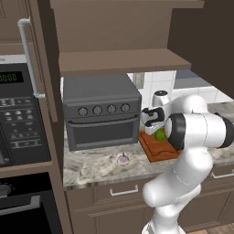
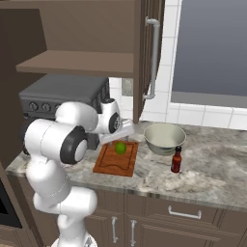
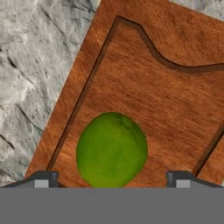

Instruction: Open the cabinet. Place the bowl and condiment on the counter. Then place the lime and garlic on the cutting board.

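The lime (image 3: 111, 149) lies on the cutting board (image 3: 166, 100), inside its groove. My gripper (image 3: 113, 177) hovers right above it, open, with a fingertip (image 3: 42, 178) on each side, clear of the fruit. From the base, the lime (image 2: 120, 148) sits at the far end of the board (image 2: 116, 161) under my hand (image 2: 118, 136). The bowl (image 2: 164, 137) and the condiment (image 2: 176, 160) stand on the counter (image 2: 207, 169) to the right. The garlic (image 1: 122, 159) rests on the counter left of the board (image 1: 157, 150). The cabinet (image 1: 119, 61) is open, its shelf bare.
A dark toaster oven (image 1: 100, 112) stands on the counter behind the garlic. A microwave (image 1: 18, 119) is built in at the left. The open cabinet doors (image 2: 147, 48) jut out above the counter. Drawers (image 2: 183, 212) run below it.
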Available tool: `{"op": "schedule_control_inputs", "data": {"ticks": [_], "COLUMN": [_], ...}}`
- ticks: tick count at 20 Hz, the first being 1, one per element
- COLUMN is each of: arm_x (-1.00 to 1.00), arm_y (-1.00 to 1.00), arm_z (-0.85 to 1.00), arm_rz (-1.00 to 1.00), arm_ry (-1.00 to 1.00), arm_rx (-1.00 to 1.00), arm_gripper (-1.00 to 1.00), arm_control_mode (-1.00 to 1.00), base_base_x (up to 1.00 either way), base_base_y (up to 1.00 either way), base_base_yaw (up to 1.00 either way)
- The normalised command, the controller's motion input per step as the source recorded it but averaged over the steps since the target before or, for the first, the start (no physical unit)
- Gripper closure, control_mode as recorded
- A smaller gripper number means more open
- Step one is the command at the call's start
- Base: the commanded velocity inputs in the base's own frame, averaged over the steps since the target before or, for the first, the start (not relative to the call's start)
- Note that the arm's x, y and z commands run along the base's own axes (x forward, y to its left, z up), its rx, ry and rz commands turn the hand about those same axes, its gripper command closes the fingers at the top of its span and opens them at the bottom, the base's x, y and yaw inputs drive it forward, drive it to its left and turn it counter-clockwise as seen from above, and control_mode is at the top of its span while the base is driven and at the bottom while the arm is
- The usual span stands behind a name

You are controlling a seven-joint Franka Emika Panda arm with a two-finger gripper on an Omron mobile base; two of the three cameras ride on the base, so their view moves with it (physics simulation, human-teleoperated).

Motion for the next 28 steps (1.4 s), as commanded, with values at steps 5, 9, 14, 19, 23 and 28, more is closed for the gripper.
{"op": "schedule_control_inputs", "data": {"ticks": [5, 9, 14, 19, 23, 28], "arm_x": [-0.23, -0.49, -0.71, -1.0, -0.94, -0.65], "arm_y": [-0.02, -0.17, -0.07, 0.0, 0.26, 0.28], "arm_z": [0.83, 0.96, 0.62, 0.06, 0.0, 0.14], "arm_rz": [0.11, 0.11, 0.1, 0.06, 0.07, 0.01], "arm_ry": [0.0, -0.04, -0.14, -0.38, -0.35, -0.12], "arm_rx": [0.0, 0.01, 0.0, 0.0, -0.11, -0.04], "arm_gripper": [-1.0, -1.0, -1.0, -1.0, -1.0, -1.0], "arm_control_mode": [-1.0, -1.0, -1.0, -1.0, -1.0, -1.0], "base_base_x": [0.0, 0.0, 0.0, 0.0, 0.0, 0.0], "base_base_y": [0.0, 0.0, 0.0, 0.0, 0.0, 0.0], "base_base_yaw": [0.0, 0.0, 0.0, 0.0, 0.0, 0.0]}}
